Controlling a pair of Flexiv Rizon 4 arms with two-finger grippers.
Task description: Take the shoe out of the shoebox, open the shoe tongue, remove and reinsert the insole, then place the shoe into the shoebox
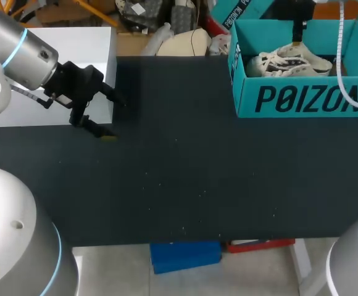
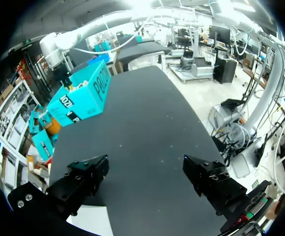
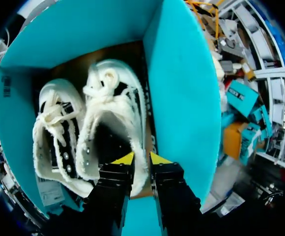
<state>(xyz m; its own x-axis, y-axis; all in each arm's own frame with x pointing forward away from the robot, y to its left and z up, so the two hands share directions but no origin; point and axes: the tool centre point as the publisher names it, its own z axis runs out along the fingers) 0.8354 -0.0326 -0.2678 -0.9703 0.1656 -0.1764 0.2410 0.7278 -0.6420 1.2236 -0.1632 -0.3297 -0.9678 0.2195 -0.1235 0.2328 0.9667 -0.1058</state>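
Inside the teal shoebox (image 1: 302, 98), at the far right corner of the surface (image 1: 197, 179), lie 2 white lace-up shoes side by side. The shoe (image 3: 114, 105) nearer the box wall has its opening facing up and its laces bunched at the toe end. The second shoe (image 3: 51, 132) sits just beside it, and the 2 appear to touch along their sides. The right hand (image 3: 141, 158) reaches down into the box from above and is clamped on the side rim of the shoe. One yellow tip is over the dark opening and the other is on the outer side by the box wall. The 2 tips stand close together with only the fluffy rim between them.

Well apart from the box, the left hand (image 1: 111, 117) hangs over the far left part of the surface. Its 2 fingers are spread wide with nothing between them. It is just beside a white block (image 1: 74, 49) that rests at the left edge. From the left wrist, the shoebox shows far ahead across the dark surface.
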